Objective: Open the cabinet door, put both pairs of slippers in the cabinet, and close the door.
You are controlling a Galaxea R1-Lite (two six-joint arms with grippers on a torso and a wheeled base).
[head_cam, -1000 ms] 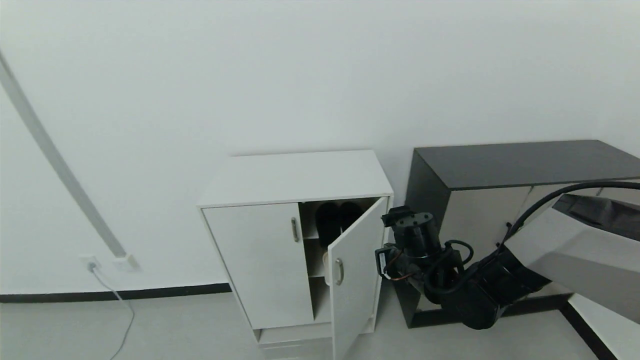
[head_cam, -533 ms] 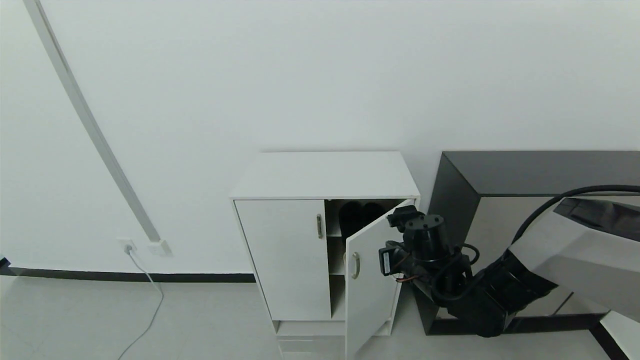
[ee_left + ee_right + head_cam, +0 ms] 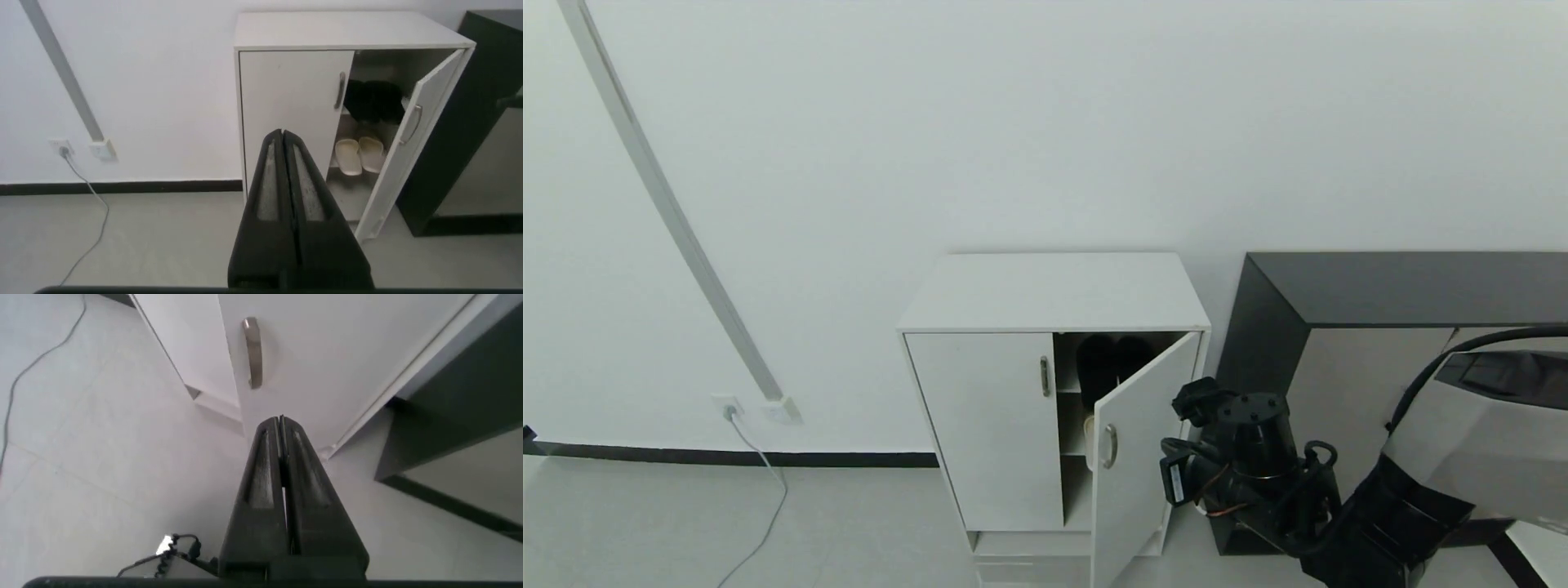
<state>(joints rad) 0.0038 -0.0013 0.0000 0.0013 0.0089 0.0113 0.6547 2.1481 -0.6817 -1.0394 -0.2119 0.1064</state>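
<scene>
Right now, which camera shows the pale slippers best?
Left wrist view: the pale slippers lie in plain sight inside the cabinet. Head view catches a sliver behind the door; right wrist view faces the door's outside.

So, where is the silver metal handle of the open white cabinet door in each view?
Head view: silver metal handle near the free edge of the open white cabinet door.
Left wrist view: handle on the door, near the pale slippers.
Right wrist view: handle beyond the right gripper.
Shared landmark: that door.

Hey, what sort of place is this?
Probably a home entryway or hallway: a white cabinet with slippers on its shelves, a bare floor, and a wall socket.
</scene>
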